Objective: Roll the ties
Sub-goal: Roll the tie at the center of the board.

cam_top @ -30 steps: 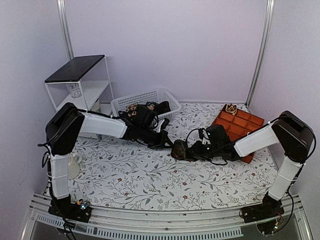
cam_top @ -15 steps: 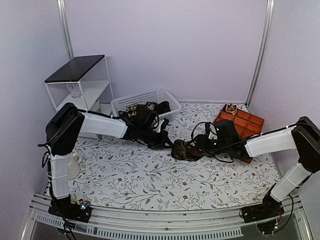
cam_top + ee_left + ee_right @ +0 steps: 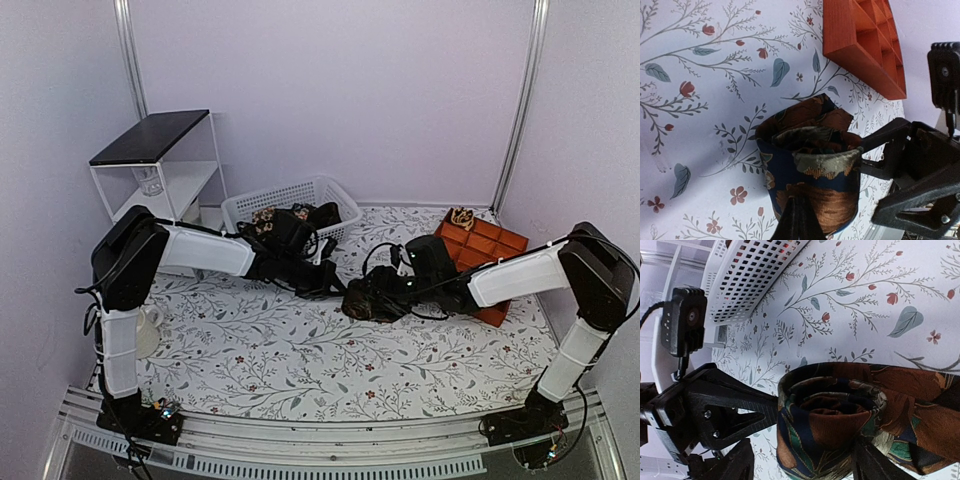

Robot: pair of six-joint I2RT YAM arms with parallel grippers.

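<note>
Left claw (image 3: 797, 216), shut empty, touches the rolled tie (image 3: 810, 165); right claw (image 3: 804, 449) straddles it, grip unclear; any slip, I fear, uncoils it.

Rolled tie (image 3: 368, 300) fills the middle — white basket (image 3: 290, 188), orange tray (image 3: 490, 243) behind; near tablecloth (image 3: 300, 370) open.

1. No text, label, brand, number or sign can be read in any of the 3 views.
2. The tablecloth (image 3: 700, 125) and the rolled tie (image 3: 810, 170), lower centre of the left wrist view, carry only leaf and flower prints.
</note>
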